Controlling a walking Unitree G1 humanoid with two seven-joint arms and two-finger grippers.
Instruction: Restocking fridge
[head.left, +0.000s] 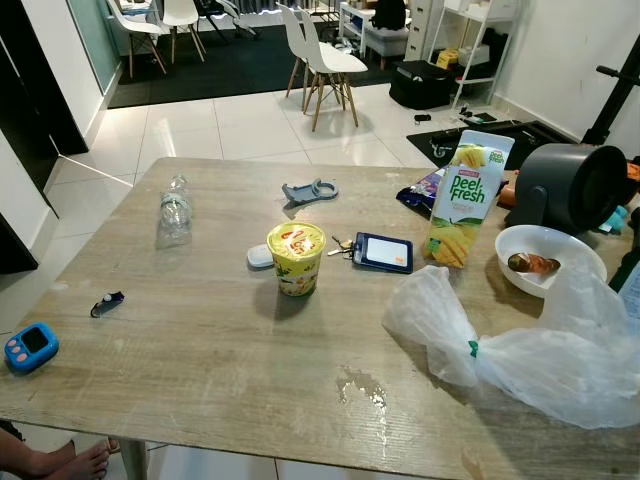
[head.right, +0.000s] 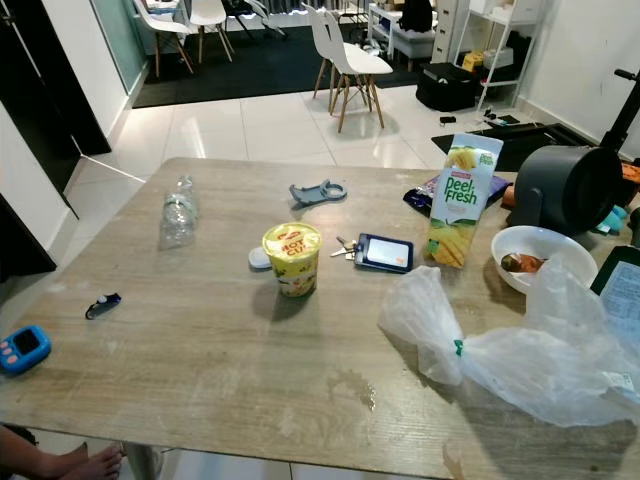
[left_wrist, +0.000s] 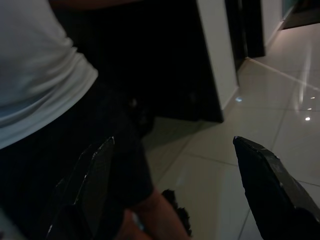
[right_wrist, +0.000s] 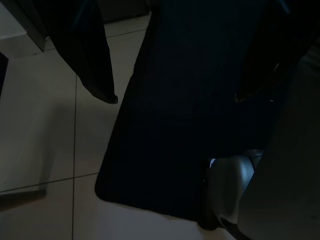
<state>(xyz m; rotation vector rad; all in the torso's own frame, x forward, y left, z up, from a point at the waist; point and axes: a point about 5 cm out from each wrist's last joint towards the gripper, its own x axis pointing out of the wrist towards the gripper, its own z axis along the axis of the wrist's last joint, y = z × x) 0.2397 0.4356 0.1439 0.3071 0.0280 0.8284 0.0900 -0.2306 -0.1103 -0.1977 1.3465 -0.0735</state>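
Across the middle of the frame spreads a pale wood-grain desk (head.left: 200, 370) bearing the groceries. At its centre stands a yellow lidded instant-noodle cup (head.left: 296, 258), upright, with a small white puck (head.left: 260, 257) touching its left side. To the right of the cup lie a bunch of keys with a dark blue card holder (head.left: 382, 252). Further right stands a tall green-and-white Peel Fresh juice carton (head.left: 467, 197), upright, near a white bowl holding food (head.left: 549, 260). A crumpled clear plastic bag (head.left: 520, 345) sprawls across the lower right of the frame. A clear plastic water bottle (head.left: 175, 210) lies on its side toward the upper left of the desk, well apart from the cup. A blue handheld gadget (head.left: 31, 347) sits at the desk's left edge.

In the wrist views the left end effector (left_wrist: 175, 180) has its fingers spread apart over pale floor tiles beside a person in a white shirt (left_wrist: 35, 65); the right end effector (right_wrist: 175, 97) is likewise spread, gripping nothing, above a dark mat (right_wrist: 170, 165).
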